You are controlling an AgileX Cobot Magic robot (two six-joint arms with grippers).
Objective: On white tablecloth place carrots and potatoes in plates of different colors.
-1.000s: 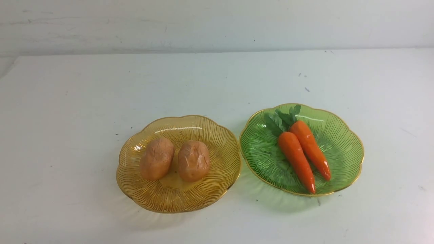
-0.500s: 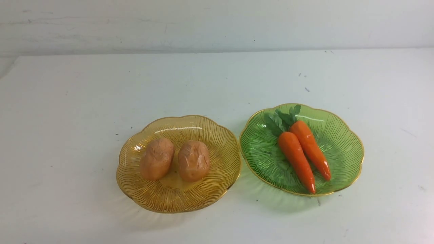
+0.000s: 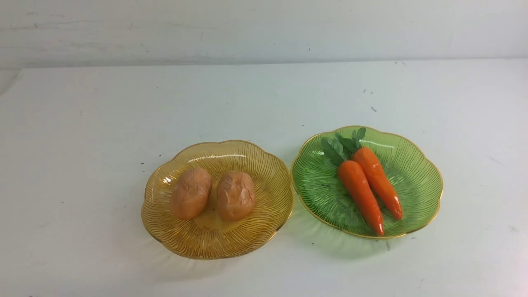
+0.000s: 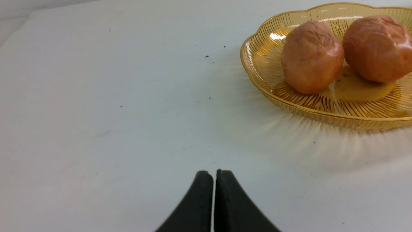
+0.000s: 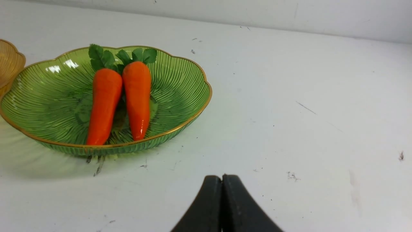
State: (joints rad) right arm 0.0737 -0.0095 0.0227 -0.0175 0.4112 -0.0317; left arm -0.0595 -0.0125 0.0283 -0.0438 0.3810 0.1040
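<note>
Two tan potatoes [image 3: 191,193] [image 3: 235,195] lie side by side in the amber plate [image 3: 251,239] on the white tablecloth [image 3: 82,123]. Two orange carrots [image 3: 360,190] [image 3: 377,181] with green tops lie together in the green plate [image 3: 420,185] to its right. Neither arm shows in the front view. In the left wrist view my left gripper [image 4: 214,172] is shut and empty over bare cloth, short of the amber plate [image 4: 264,61] and its potatoes [image 4: 311,57]. In the right wrist view my right gripper [image 5: 221,177] is shut and empty, short of the green plate [image 5: 186,83] with the carrots [image 5: 104,103].
The two plates sit almost rim to rim near the table's middle. A pale wall [image 3: 264,29] rises behind the table's far edge. Small dark specks dot the cloth at the back right [image 3: 373,109].
</note>
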